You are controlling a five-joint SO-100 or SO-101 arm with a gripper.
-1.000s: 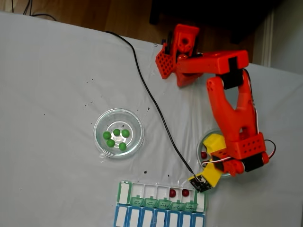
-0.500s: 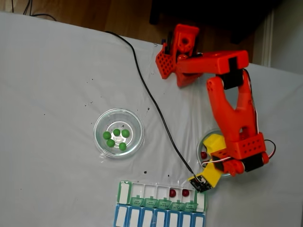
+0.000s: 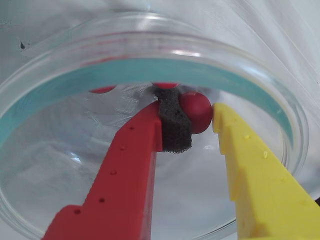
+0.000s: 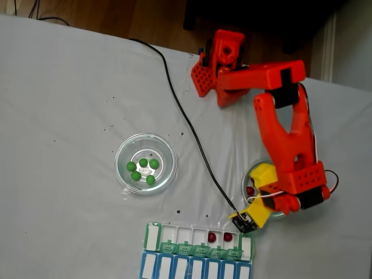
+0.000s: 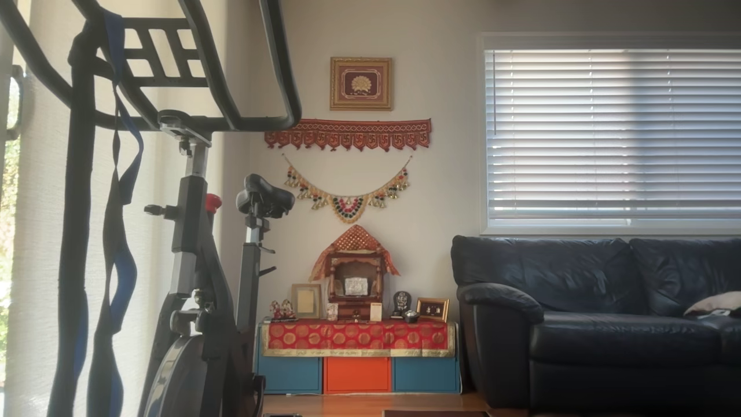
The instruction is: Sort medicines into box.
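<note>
Wrist view: gripper [image 3: 197, 120] pinches red ball [image 3: 196, 111] inside glass dish [image 3: 280, 107]; fixed view adds box [image 4: 197, 240] below.

No text, label, brand, number or sign can be read in any view. In the fixed view, the long white pill organiser row with translucent green flip lids [image 4: 199, 240] carries small dark markings on each lid; these are too small and blurred to make out. The blue-and-white organiser row [image 4: 195, 268] just below it shows plain white panels. In the other view, the gold-framed wall picture [image 5: 361, 83] holds an emblem, not lettering.
</note>
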